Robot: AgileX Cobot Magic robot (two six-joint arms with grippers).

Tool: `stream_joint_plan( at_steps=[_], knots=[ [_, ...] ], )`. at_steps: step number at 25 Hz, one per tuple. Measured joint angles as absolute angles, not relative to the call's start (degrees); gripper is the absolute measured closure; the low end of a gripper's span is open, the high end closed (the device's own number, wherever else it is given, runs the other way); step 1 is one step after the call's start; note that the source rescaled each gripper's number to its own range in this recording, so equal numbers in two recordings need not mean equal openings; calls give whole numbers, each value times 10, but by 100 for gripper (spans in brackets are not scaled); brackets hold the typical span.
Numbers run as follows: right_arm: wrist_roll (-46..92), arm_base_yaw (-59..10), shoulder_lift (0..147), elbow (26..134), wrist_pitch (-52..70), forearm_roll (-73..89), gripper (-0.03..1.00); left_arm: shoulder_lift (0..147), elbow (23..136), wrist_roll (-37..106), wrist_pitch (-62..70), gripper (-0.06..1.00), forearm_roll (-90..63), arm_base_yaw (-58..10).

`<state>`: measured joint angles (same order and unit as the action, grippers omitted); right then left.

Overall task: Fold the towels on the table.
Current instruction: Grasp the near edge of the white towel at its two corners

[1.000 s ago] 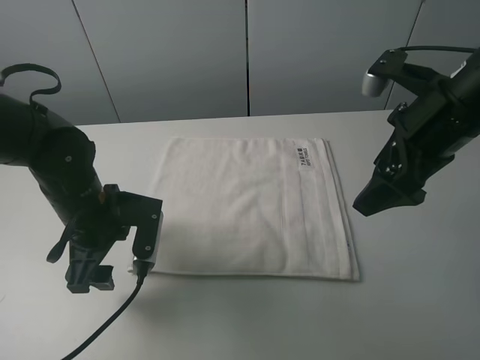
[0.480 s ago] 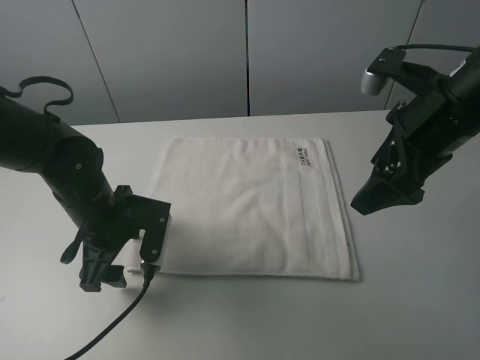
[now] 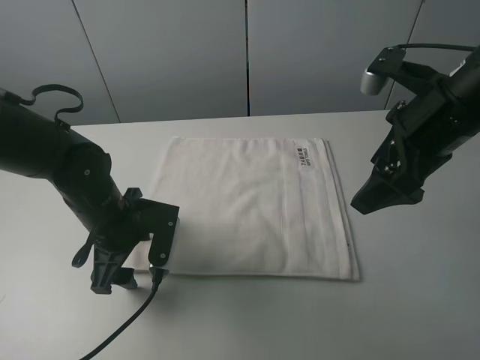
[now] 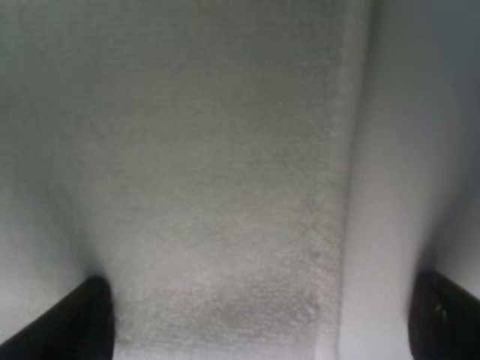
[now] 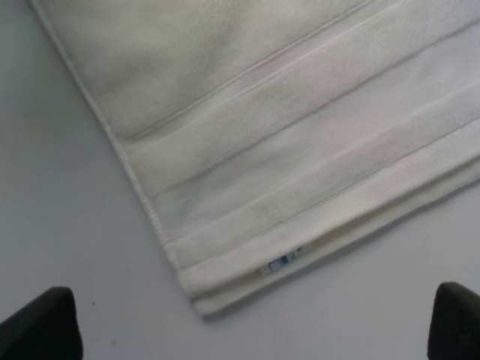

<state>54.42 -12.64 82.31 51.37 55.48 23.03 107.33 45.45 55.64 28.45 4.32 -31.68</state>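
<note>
Currently, exterior high: towel flat, folded in half, mid-table, label toward far edge; left gripper low at towel corner nearest table's near-left corner, jaws wide, holding nothing; right gripper hangs beside towel's right border, jaws wide apart, empty.
Left wrist: fingertips straddle terry edge; we judge closing may scrape table, miss cloth.
Right wrist: other near corner below, clear of fingers; we expect crooked fold if arms lift out of step.

dark-printed label on towel corner, beyond and left of right gripper, too small to read, tiny blue hem tag just ahead of that gripper, illegible
</note>
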Motion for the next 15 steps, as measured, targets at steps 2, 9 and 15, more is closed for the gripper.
stream_joint_plan(
  at_steps=[2, 9, 15],
  knots=[
    [544, -126, 823, 514, 555, 229, -3, 1078, 456, 556, 283, -6, 43, -317],
    [545, -126, 827, 514, 555, 212, -3, 1094, 466, 559, 296, -6, 43, -317],
    [567, -167, 862, 503, 552, 141, -3, 1095, 467, 557, 298, -6, 47, -317]
  ],
)
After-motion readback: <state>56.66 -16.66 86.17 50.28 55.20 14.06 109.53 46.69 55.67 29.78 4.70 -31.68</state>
